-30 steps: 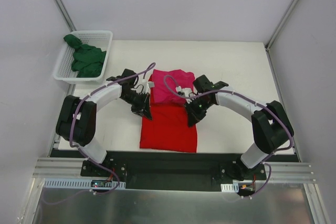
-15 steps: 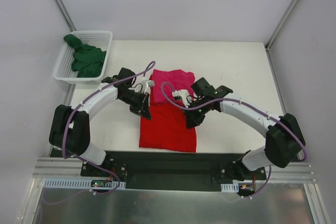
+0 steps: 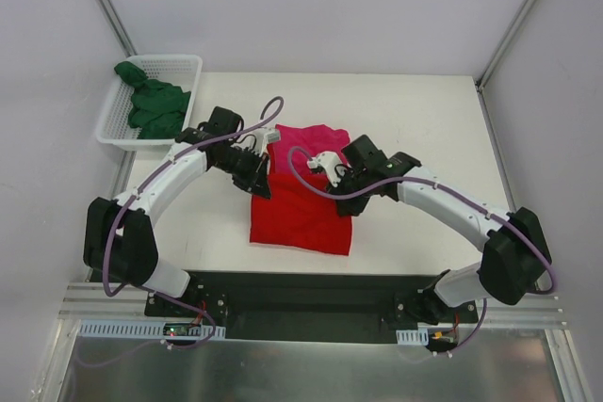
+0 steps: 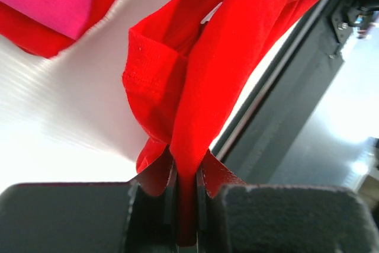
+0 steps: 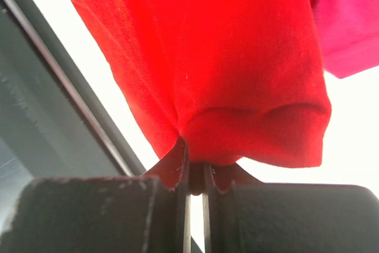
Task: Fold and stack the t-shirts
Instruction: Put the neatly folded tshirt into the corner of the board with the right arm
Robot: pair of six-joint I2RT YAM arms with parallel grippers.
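Note:
The bright red t-shirt (image 3: 300,218) lies folded near the table's front edge, its far edge lifted by both arms. My left gripper (image 3: 263,185) is shut on its far left corner, and the wrist view shows red cloth (image 4: 195,87) pinched between the jaws. My right gripper (image 3: 343,202) is shut on the far right corner, with the red cloth (image 5: 225,69) hanging from its jaws. The magenta-pink t-shirt (image 3: 306,143) lies folded just behind the red one. The dark green t-shirt (image 3: 153,105) is bunched in the basket.
A white mesh basket (image 3: 179,68) stands at the table's far left corner. The black mounting rail (image 3: 301,294) runs along the near edge. White enclosure walls rise on both sides and behind the table.
Both grippers have moved away from the near edge toward the pink t-shirt, lifting the red t-shirt's far edge with them. The flat red patch on the table has become shorter.

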